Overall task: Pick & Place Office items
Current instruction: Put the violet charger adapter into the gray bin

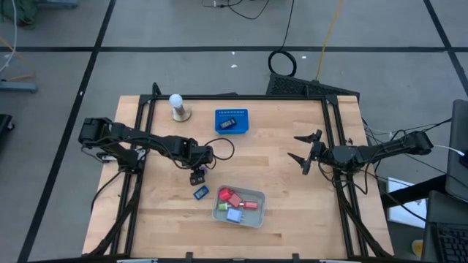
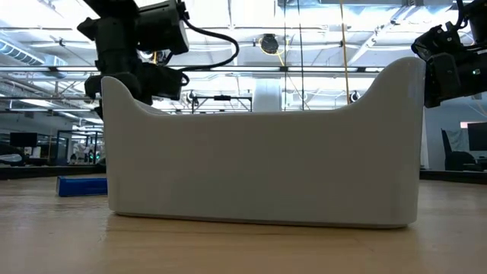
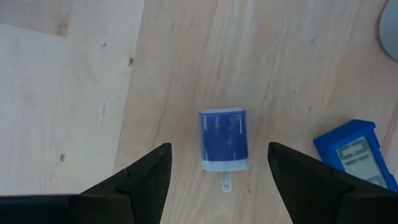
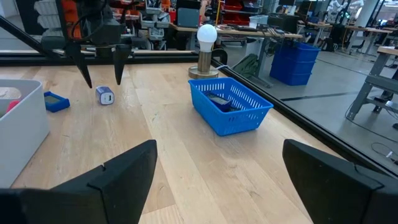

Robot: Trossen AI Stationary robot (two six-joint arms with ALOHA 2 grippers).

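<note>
A small blue block (image 3: 224,138) with a pale end and a short prong lies flat on the wooden table. My left gripper (image 3: 219,152) hangs open above it, pointing down, one finger on each side of the block and clear of it; the right wrist view shows its tips (image 4: 103,83) above the block (image 4: 104,96). A second blue piece (image 3: 356,153) with a small display lies beside it (image 1: 200,192). A grey tray (image 1: 257,216) holds red, green and light blue pieces. My right gripper (image 1: 303,150) waits open at the table's right side.
A blue perforated basket (image 1: 232,121) with a dark item inside stands at the far middle. A white ball on a round stand (image 1: 178,107) is to its left. The tray (image 2: 262,152) fills the low view. Bare wood lies between tray and basket.
</note>
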